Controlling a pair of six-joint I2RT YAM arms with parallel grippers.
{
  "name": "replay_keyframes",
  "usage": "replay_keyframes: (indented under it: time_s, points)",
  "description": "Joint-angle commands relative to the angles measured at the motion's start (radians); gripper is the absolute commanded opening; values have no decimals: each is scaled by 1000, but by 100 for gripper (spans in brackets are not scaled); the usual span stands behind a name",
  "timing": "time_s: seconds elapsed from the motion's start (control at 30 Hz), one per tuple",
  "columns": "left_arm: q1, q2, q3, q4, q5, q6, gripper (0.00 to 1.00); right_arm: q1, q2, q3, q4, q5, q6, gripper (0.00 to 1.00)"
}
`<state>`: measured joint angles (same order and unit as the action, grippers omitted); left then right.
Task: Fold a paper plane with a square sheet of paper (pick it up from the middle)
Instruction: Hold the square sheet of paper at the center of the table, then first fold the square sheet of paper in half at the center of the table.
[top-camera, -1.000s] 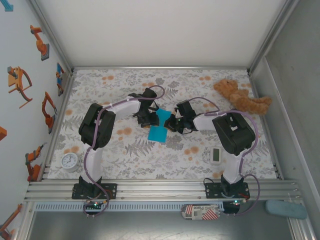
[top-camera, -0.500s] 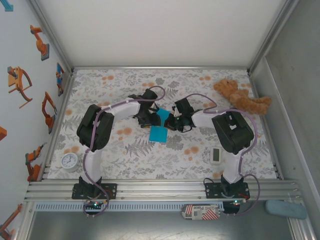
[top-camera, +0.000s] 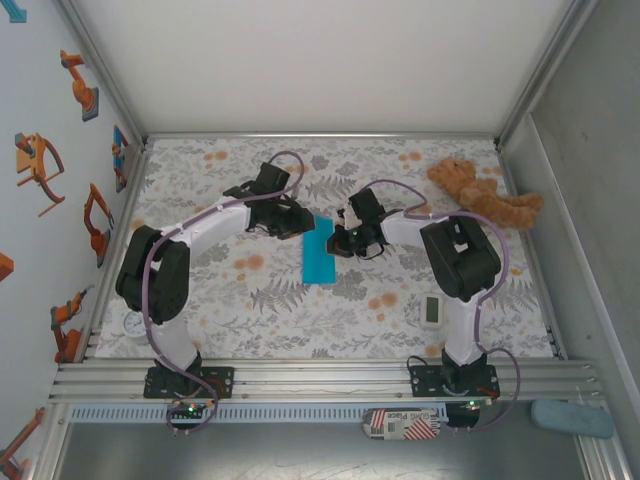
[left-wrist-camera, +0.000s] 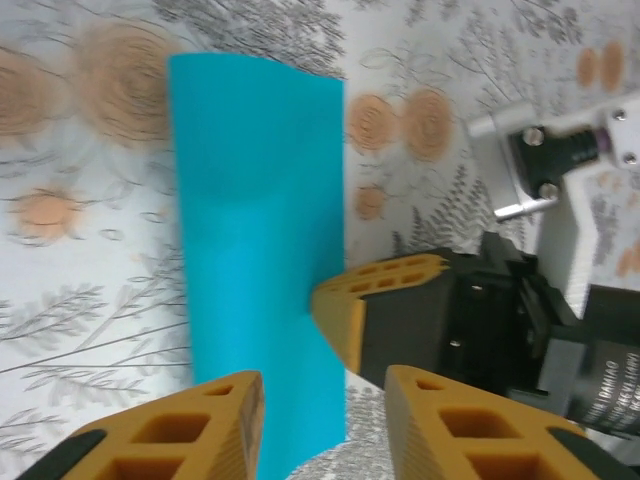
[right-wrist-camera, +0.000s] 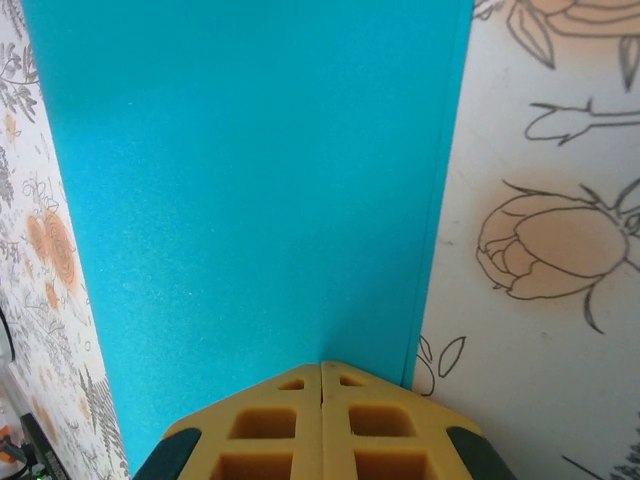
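Right wrist view: right gripper (right-wrist-camera: 322, 372) jaws closed, tips on thin cyan-blue folded paper (right-wrist-camera: 250, 180). Left gripper (left-wrist-camera: 322, 388) jaws apart above it.

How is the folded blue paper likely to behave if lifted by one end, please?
The folded blue paper looks thin and lies flat, so a free end would probably droop. Being thin, it is likely light; a push may slide it. Its doubled layers might stiffen it slightly.
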<state>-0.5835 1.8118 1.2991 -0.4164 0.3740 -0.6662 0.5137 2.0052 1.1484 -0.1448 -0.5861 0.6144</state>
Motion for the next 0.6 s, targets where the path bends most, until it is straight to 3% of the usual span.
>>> replay_keyframes:
  time_s: [0.0, 0.37, 0.57]
  points:
    - [-14, 46, -18, 57, 105, -62, 32, -4, 81, -34, -133, 97, -41, 4]
    - [-40, 149, -3, 34, 123, -101, 17, -6, 89, -39, -149, 118, -25, 2]
    - [-48, 204, 31, -2, 121, -78, 14, -5, 89, -33, -168, 134, -29, 0]
